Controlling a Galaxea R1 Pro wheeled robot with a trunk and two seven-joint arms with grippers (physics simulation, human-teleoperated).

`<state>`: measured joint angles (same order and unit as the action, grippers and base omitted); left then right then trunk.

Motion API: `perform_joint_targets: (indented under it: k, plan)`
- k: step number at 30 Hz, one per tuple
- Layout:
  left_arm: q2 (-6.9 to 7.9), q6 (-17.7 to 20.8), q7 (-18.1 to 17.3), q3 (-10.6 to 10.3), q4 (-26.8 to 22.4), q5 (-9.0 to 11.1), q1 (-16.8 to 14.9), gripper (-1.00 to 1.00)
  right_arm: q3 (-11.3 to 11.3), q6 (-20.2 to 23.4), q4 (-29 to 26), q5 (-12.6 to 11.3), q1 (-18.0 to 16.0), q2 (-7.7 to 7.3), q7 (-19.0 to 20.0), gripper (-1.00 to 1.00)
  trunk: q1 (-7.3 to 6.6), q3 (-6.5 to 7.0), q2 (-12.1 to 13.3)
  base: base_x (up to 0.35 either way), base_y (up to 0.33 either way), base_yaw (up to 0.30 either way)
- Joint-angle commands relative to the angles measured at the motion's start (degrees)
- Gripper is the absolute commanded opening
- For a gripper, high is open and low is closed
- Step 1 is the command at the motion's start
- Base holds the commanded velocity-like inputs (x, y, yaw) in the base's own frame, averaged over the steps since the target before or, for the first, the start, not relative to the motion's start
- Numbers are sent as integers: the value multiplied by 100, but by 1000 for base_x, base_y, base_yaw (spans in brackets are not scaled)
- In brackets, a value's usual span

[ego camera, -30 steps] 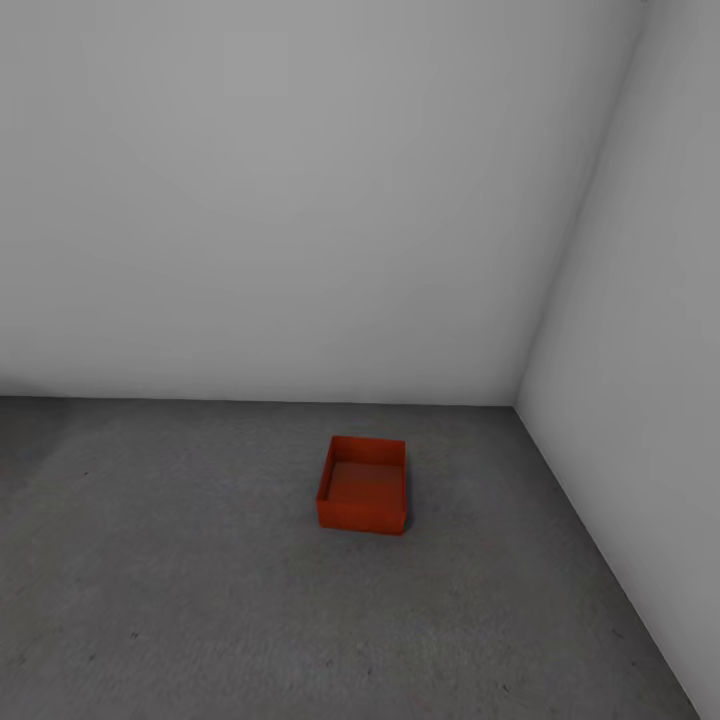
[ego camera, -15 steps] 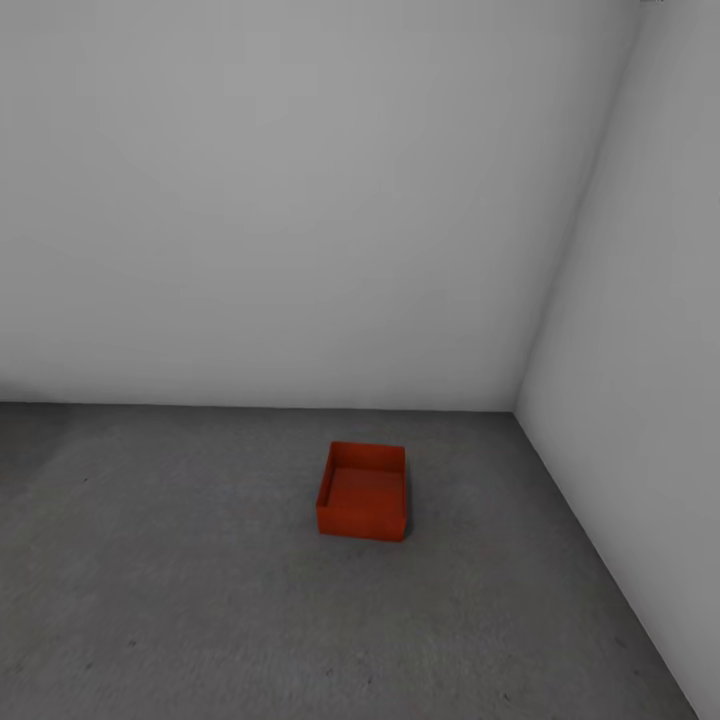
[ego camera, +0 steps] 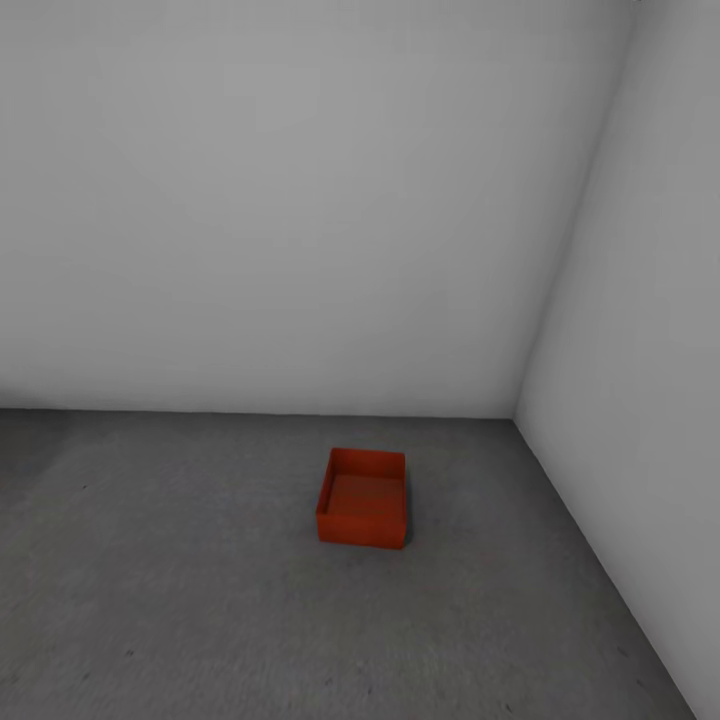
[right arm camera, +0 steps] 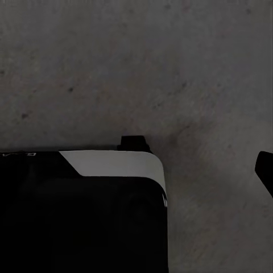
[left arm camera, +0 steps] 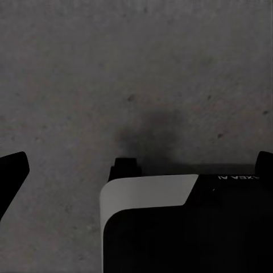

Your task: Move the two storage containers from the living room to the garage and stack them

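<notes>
An orange-red storage container (ego camera: 363, 498) sits on the dark grey concrete floor (ego camera: 200, 600) just below the middle of the head view, slightly right of centre. It stands upright with its open top facing up, and its inside looks empty. It lies near the corner where the white back wall (ego camera: 300, 200) meets the white side wall (ego camera: 640, 400) at the right of the frame, touching neither. In both wrist views, the speckled concrete fills the upper part of the frame, with a black and white part of the robot's body across the lower part. Both the left pincer and the right pincer are released.
</notes>
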<state>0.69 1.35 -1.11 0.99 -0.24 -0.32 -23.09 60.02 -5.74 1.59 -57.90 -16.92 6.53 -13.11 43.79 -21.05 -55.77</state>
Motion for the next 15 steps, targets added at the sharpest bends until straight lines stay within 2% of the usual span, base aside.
perform_joint_targets:
  k: [1,15]
  plan:
    - [1,14,-12,10,-3,-3,-3,100,46,-23,17,-54,-4,7,2,100,0,3,-4,0,0,0]
    - [1,15,-12,10,-3,-4,-3,100,37,-19,17,-49,-4,-24,2,100,0,52,-4,0,0,0]
